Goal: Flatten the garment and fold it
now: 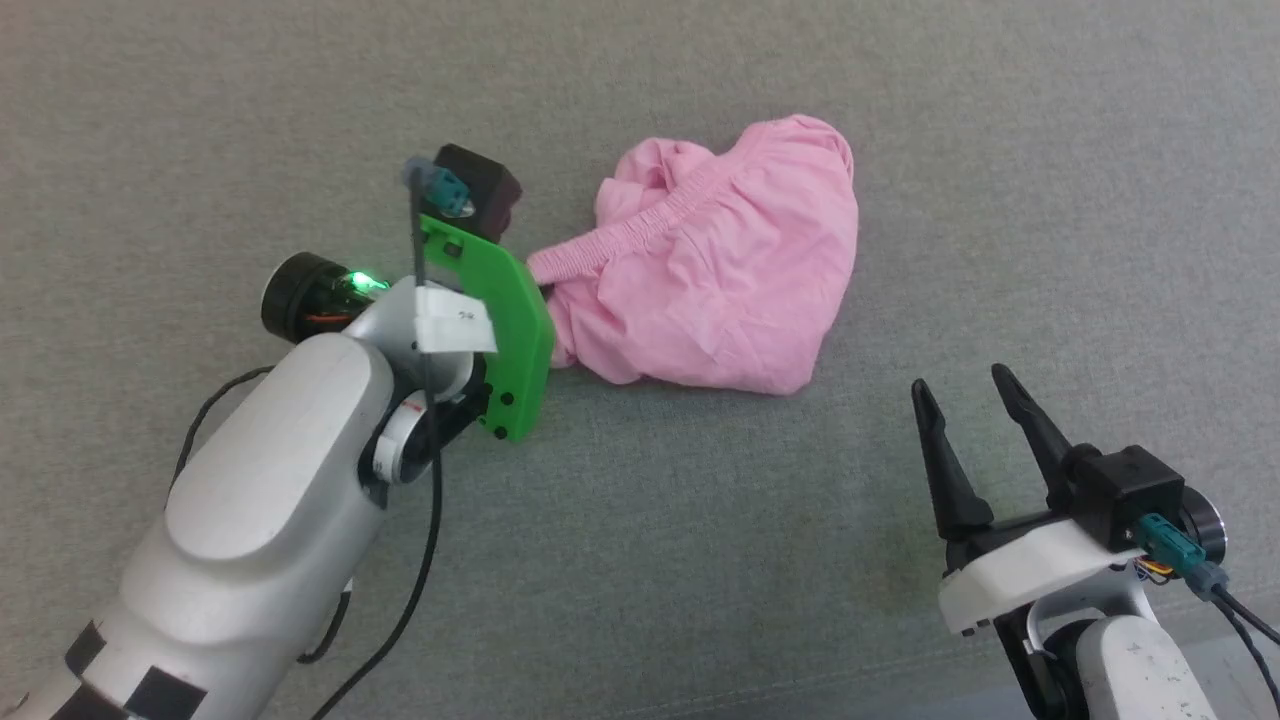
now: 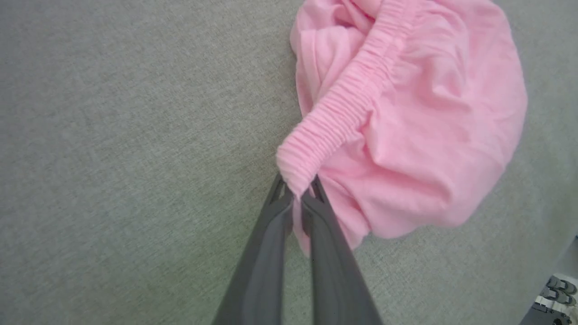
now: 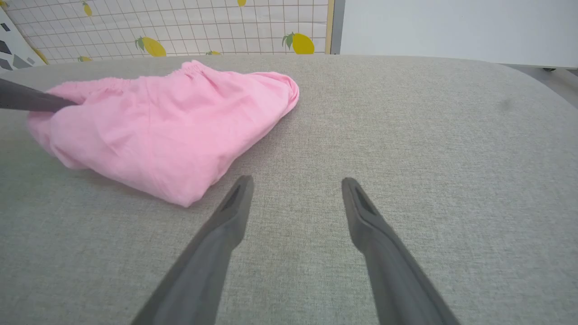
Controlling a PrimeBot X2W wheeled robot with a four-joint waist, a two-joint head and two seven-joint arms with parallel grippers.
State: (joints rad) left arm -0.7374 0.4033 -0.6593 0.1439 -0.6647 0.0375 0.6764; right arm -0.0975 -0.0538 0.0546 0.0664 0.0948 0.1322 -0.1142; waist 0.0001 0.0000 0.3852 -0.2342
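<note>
Flattening stage; pinching garment [image 2: 420, 135] waistband [image 2: 347, 108] end w/ left gripper [image 2: 298, 195]; holding right gripper [image 3: 296, 179] spread, idle; next prob. grab opposite end, stretch flat.

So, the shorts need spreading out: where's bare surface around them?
Bare grey surface lies between the shorts and the open right tool, and past their right side. Crowded at their left end, where the left tool pinches the waistband.

Pink shorts [image 1: 720, 290] crumpled in heap on grey fabric surface, gathered waistband uppermost
</note>
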